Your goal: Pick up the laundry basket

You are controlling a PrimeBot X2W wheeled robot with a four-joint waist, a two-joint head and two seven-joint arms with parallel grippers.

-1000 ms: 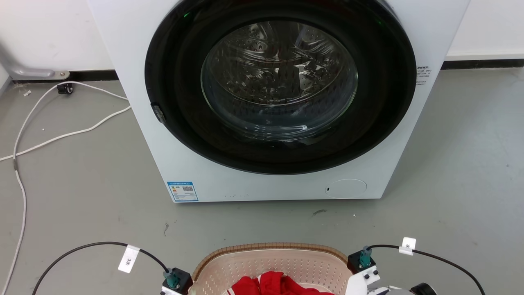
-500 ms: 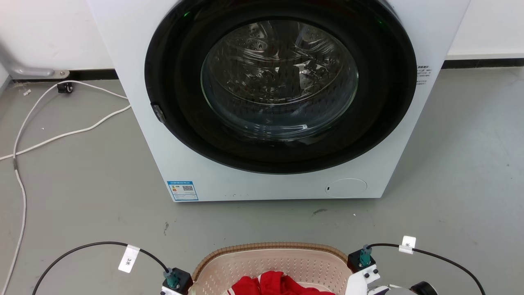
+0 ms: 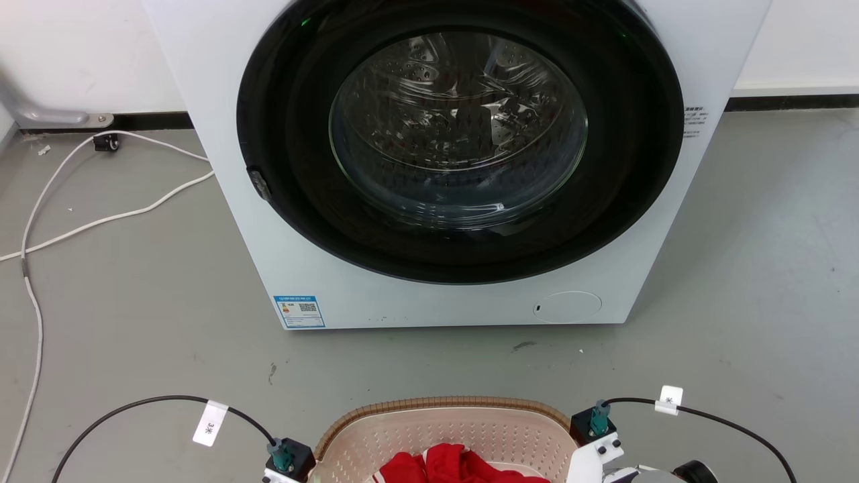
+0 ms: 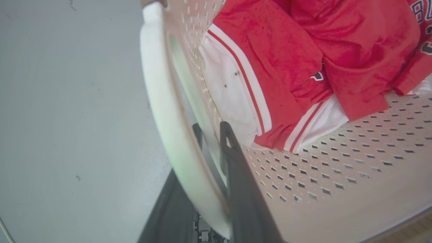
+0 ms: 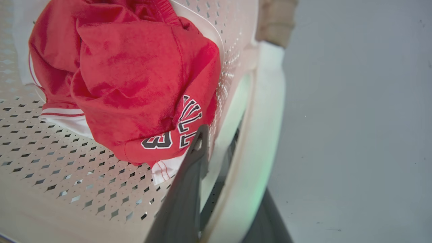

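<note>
My left gripper (image 4: pixel 212 127) clamped on laundry basket (image 4: pixel 337 175)'s white handle (image 4: pixel 162 101), 1 finger each side; my right gripper (image 5: pixel 219 133) clamped on opposite handle (image 5: pixel 266 118). Red jersey (image 5: pixel 135 84) between them.

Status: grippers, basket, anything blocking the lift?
Both shut: left gripper and right gripper clamp opposite sides of the laundry basket. It holds a red jersey. The washer stands ahead, apart from it.

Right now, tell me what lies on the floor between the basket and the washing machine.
In the head view, only bare grey floor with a few small dark marks lies between the basket and the washing machine.
</note>
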